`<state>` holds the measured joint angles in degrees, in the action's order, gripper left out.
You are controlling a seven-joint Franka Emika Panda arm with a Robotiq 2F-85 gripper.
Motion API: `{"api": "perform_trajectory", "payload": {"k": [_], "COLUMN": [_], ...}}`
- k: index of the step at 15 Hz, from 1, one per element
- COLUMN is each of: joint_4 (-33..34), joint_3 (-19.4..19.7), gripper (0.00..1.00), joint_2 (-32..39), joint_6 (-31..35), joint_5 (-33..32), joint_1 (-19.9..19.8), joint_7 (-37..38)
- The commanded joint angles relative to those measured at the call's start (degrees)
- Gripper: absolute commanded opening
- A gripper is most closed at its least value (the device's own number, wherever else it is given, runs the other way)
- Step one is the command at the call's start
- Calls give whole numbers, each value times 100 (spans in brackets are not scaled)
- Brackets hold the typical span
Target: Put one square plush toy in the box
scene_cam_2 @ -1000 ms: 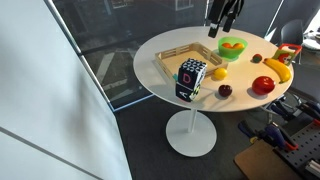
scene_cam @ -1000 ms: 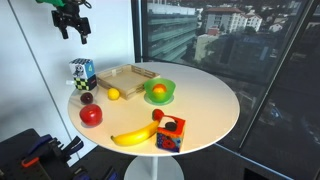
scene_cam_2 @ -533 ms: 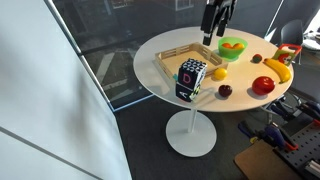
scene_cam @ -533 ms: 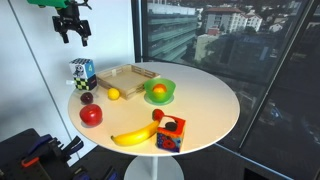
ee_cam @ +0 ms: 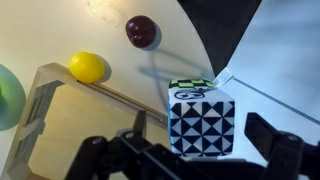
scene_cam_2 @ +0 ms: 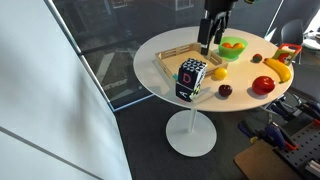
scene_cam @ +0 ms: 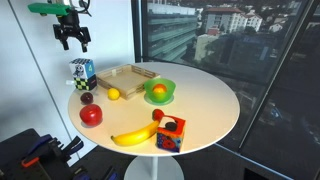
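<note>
Approach: my tool, spread, hung over the square plush toy at the bench edge; descent seemed due.

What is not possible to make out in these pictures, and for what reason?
- Wrist view: green bowl, cut off by the left edge.
- Wrist view: light wooden tray, partly hidden behind the gripper.
- Exterior view: orange thing in the bowl, too small to identify.
- All views: blue, white and black plush cube, underside hidden against a second cube beneath it.

Black tool, chunky black fingers, green bracket above.
</note>
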<state>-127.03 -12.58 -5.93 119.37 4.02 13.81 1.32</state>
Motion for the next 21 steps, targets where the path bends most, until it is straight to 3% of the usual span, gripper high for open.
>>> {"api": "perform_trajectory", "payload": {"k": [1, 13, 21], "joint_4": [131, 1, 265], "joint_3": [-94, -91, -115], "gripper": [100, 100, 100], "joint_2": [198, 264, 679], "joint_6": [113, 286, 415], "joint_5": [-182, -34, -81], "joint_1": [-14, -8, 18], "joint_7": [332, 264, 323]}}
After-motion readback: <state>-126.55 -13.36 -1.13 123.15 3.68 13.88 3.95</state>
